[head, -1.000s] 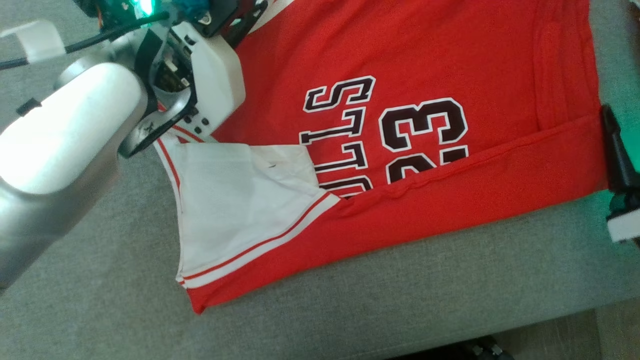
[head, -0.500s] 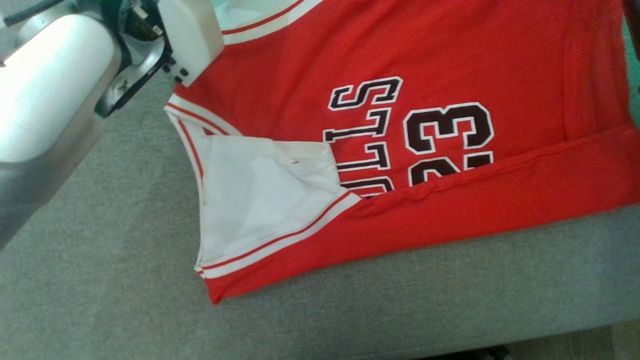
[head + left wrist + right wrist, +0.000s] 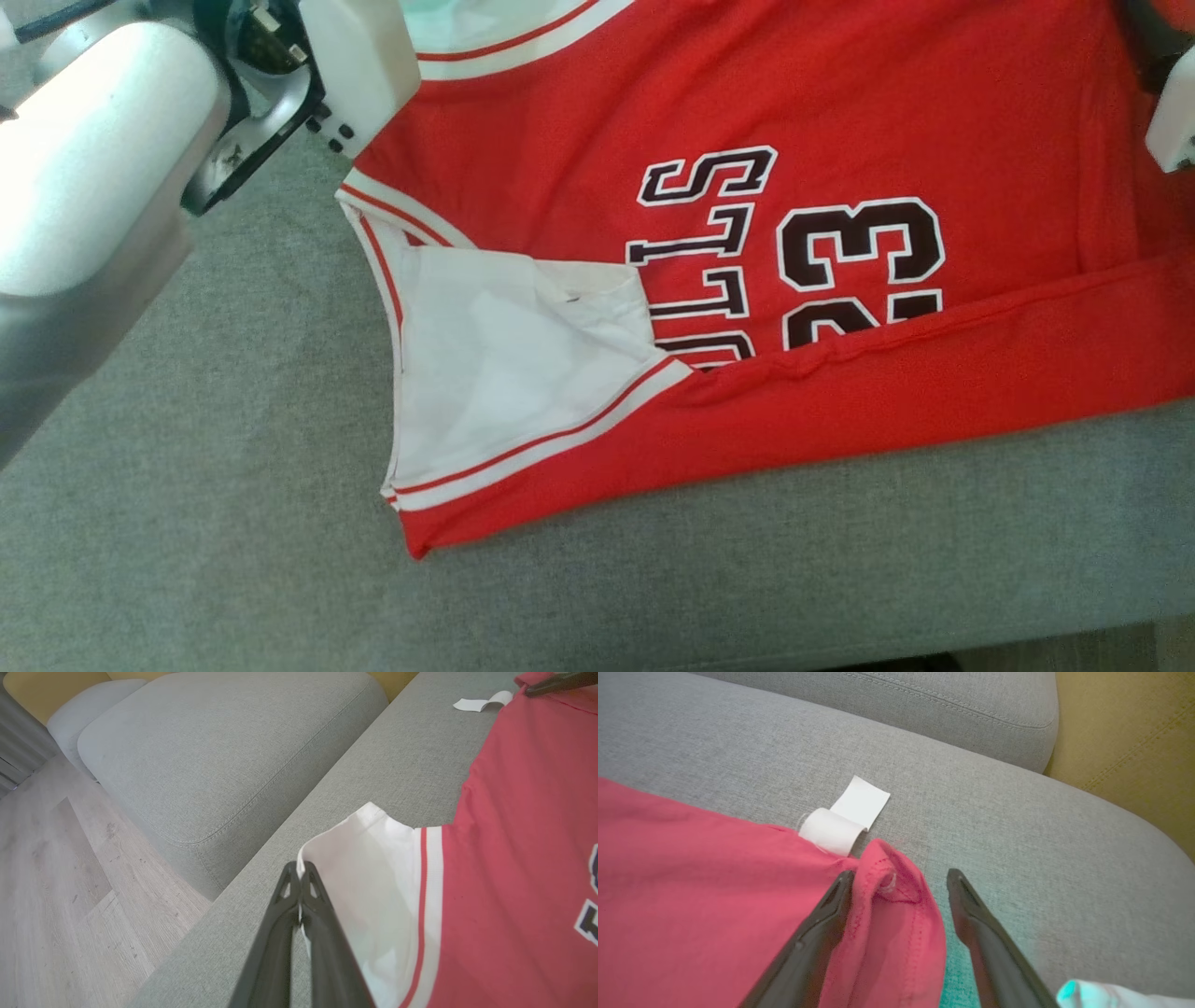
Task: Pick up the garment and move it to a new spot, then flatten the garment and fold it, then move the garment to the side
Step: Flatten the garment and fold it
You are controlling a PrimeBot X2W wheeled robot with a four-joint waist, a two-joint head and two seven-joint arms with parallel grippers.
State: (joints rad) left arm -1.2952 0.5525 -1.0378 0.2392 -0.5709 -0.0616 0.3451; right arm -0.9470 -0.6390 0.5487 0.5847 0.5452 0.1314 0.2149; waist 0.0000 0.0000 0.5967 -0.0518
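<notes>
A red jersey garment (image 3: pixel 747 112) with black-and-white lettering lies on the grey cushion (image 3: pixel 233 523). Its near long edge is folded over the lettering, and white lining shows at the armhole. In the left wrist view my left gripper (image 3: pixel 300 877) is shut on the white trimmed edge of the garment (image 3: pixel 514 858). The left wrist housing (image 3: pixel 355 65) sits at the head view's upper left. My right gripper (image 3: pixel 901 877) stands open with a bunched red corner of the garment (image 3: pixel 691 896) between its fingers. Part of the right wrist (image 3: pixel 1172 121) shows at the upper right.
A white label (image 3: pixel 845 816) sticks out from the garment's hem onto the cushion. A second grey cushion (image 3: pixel 224 751) lies beyond a seam. Wooden floor (image 3: pixel 56 872) runs to one side, and mustard upholstery (image 3: pixel 1125 732) is at the back.
The head view has shifted, so the jersey sits further right in it. Relative to the jersey, both wrists now sit further up the picture, the right one at the top corner.
</notes>
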